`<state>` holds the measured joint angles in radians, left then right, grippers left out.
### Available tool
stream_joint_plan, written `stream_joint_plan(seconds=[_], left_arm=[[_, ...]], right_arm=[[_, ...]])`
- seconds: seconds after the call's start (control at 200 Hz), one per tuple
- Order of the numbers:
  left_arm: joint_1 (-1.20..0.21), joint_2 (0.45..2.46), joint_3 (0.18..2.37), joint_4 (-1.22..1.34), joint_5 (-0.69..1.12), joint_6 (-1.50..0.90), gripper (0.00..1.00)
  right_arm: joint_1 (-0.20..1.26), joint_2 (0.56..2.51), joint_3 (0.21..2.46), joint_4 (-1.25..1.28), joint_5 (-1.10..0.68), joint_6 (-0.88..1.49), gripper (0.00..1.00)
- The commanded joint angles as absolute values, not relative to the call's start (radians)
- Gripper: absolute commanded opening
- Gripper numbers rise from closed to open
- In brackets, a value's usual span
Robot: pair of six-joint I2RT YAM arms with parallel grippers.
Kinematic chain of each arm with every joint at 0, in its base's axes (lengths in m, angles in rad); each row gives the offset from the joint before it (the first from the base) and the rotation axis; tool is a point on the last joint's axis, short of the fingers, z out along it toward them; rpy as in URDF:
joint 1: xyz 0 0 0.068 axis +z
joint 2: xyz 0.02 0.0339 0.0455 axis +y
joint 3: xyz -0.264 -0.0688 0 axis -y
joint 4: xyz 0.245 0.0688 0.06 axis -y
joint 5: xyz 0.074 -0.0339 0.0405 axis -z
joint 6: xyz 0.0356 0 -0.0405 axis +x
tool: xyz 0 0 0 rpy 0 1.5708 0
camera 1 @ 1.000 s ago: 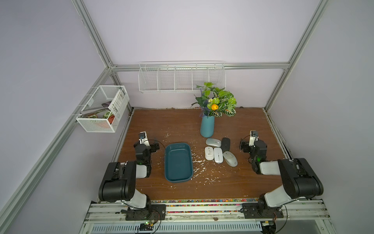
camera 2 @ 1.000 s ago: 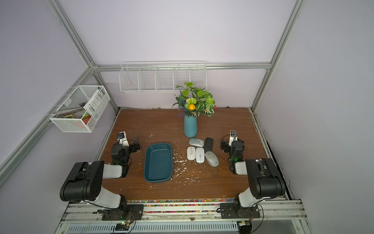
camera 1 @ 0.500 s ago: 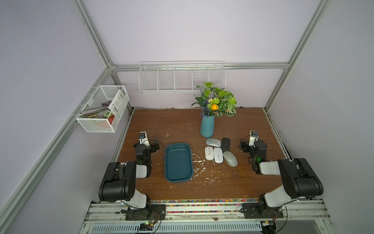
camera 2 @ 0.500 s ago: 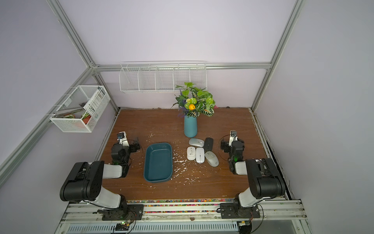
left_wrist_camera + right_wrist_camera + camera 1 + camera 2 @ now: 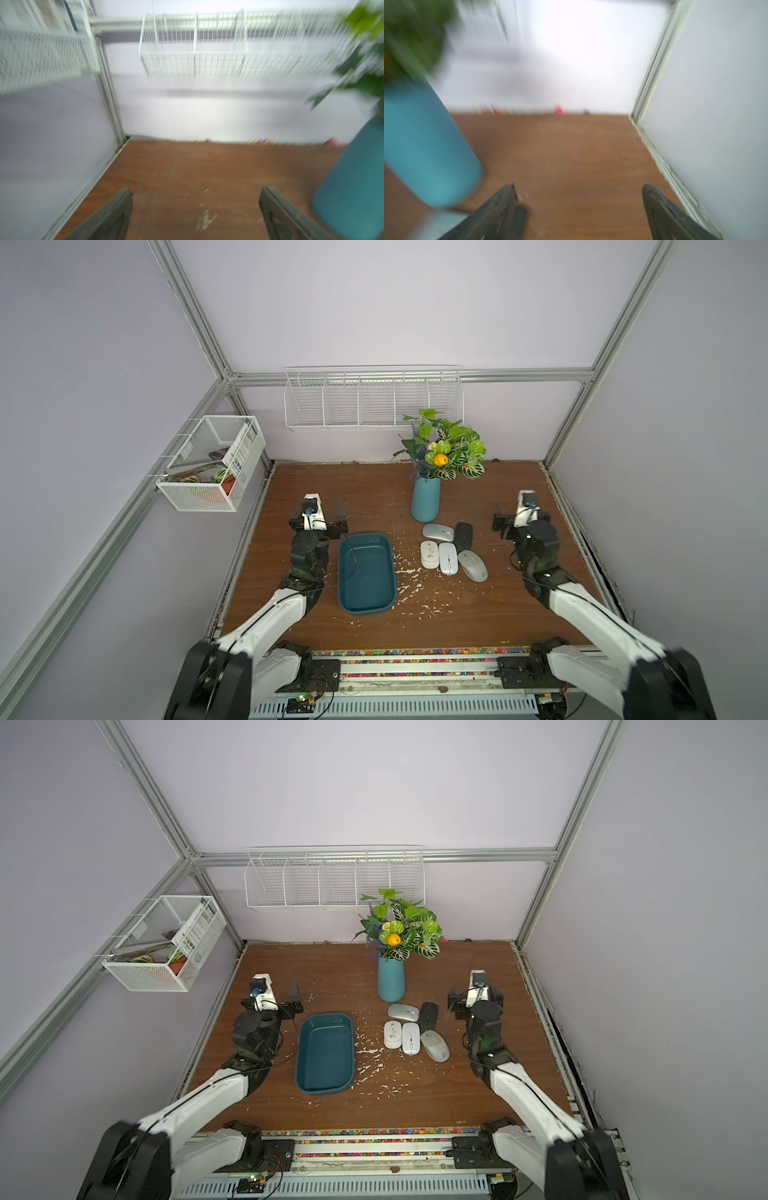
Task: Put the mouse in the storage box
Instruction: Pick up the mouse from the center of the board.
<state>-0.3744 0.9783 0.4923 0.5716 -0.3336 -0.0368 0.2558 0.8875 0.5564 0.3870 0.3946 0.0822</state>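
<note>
1. Five mice: silver mouse (image 5: 438, 531), black mouse (image 5: 463, 536), white mouse (image 5: 429, 554), second white mouse (image 5: 448, 558), grey mouse (image 5: 472, 566).
2. One storage box (image 5: 374, 587).
3. One blue vase (image 5: 425, 506) holding greenery.
4. Two white wire baskets: long rack (image 5: 374, 406), mesh bin (image 5: 208, 489).
5. Two robot arms: left arm (image 5: 274, 614), right arm (image 5: 582, 610).

Both top views high above the table (image 5: 365, 489) — wrist views low, blurred, toward the back wall (image 5: 207, 108).
</note>
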Motion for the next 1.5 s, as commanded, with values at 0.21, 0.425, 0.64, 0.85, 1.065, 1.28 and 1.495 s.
stream_joint_plan(seconds=[0.21,0.425,0.64,0.85,1.065,1.28,1.495], left_arm=[[-0.407,0.64,0.731,-0.18,-0.115,-0.364,1.0],[-0.406,0.745,0.95,-0.717,-0.285,-0.405,1.0],[-0.407,0.757,0.901,-0.79,-0.135,-0.372,1.0],[-0.407,0.643,0.827,-0.755,-0.131,-0.366,1.0],[-0.407,0.62,0.804,-0.743,-0.132,-0.359,1.0],[-0.407,0.614,0.792,-0.733,-0.123,-0.356,1.0],[-0.407,0.623,0.789,-0.728,-0.115,-0.352,1.0]], right_arm=[[0.202,0.608,0.632,-0.263,0.278,0.485,0.98],[0.237,1.007,0.893,-0.783,-0.009,0.455,0.94],[0.388,1.241,0.974,-0.975,-0.005,0.452,0.99],[0.455,1.303,0.95,-0.97,0.006,0.451,0.99],[0.456,1.416,0.979,-0.946,0.009,0.416,0.99],[0.453,1.547,1.012,-0.918,0.032,0.383,0.98],[0.447,1.652,1.07,-0.91,0.084,0.371,0.99]])
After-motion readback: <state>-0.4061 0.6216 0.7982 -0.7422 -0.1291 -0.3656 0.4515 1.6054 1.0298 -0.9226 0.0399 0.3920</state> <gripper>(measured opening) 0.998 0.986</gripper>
